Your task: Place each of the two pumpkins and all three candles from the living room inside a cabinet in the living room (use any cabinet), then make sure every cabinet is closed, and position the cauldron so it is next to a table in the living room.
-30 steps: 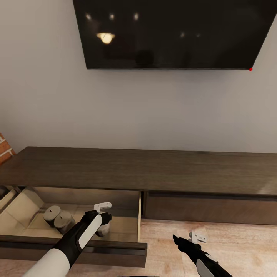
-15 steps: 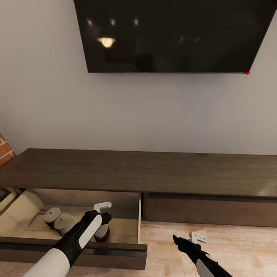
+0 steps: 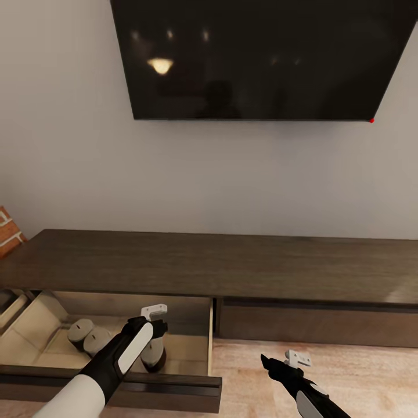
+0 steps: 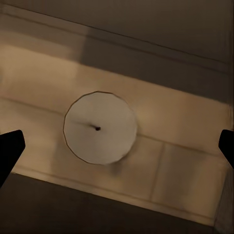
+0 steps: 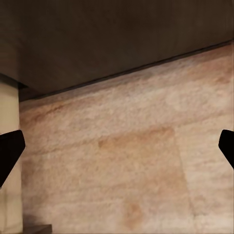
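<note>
The long dark-brown cabinet [image 3: 232, 261] runs under the wall, and its left drawer [image 3: 116, 386] is pulled out to show a pale beige inside. Two candles [image 3: 80, 332] [image 3: 97, 340] stand together at the drawer's left. A third candle [image 3: 152, 355] stands upright on the drawer floor right below my left gripper [image 3: 157, 334]. In the left wrist view its pale round top [image 4: 100, 127] sits between the two widely spread black fingertips [image 4: 9, 148], untouched; the left gripper [image 4: 117, 146] is open. My right gripper [image 3: 266, 361] [image 5: 117, 151] hangs open and empty over the wooden floor.
A closed drawer front [image 3: 313, 325] lies just beyond the right gripper. A large black TV [image 3: 261, 58] hangs on the wall above the cabinet. A brick wall edge [image 3: 8, 235] shows at the far left. Light wooden floor [image 3: 360, 371] spreads to the right of the open drawer.
The whole picture has shifted down a little, so the camera moved. The left gripper now stands slightly higher above the third candle. The right arm looks unchanged.
</note>
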